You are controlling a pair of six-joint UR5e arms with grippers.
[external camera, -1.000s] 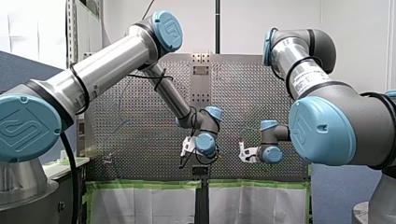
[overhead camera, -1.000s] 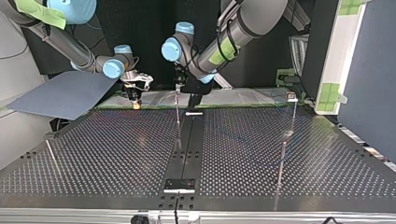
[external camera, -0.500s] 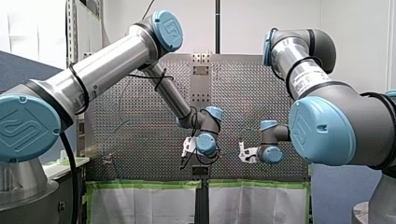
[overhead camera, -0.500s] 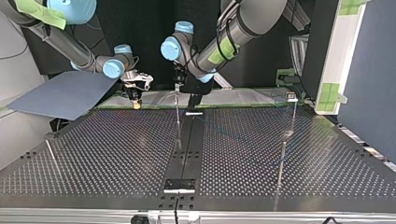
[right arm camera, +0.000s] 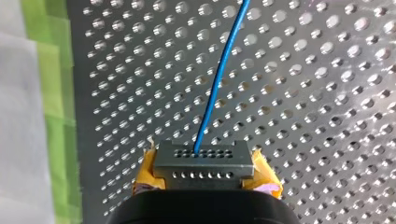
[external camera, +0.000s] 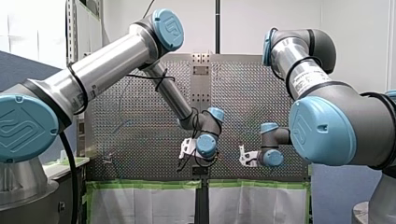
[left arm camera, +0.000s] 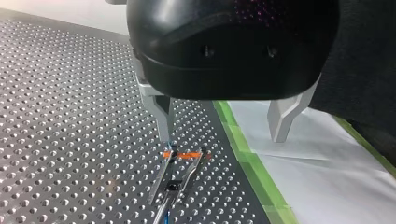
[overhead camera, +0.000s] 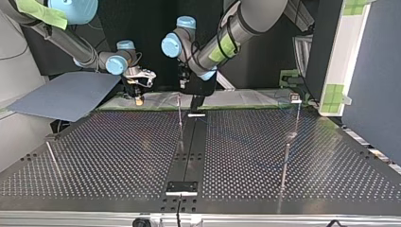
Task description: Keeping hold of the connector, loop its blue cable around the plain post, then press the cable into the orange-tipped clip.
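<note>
Two shifts: both end effectors (overhead camera: 138, 99) back.

Front view: left arm (external camera: 112, 63) enters frame left, right arm (external camera: 303, 74) frame right, wrists lower centre. Left gripper (left arm camera: 222, 138) spread; right gripper (right arm camera: 205, 179) clamping connector (right arm camera: 203, 161).

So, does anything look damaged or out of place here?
Only slightly: the yellow pads of my right gripper look frayed at their edges beside the connector. The blue cable leaves it smoothly, without kinks.
</note>
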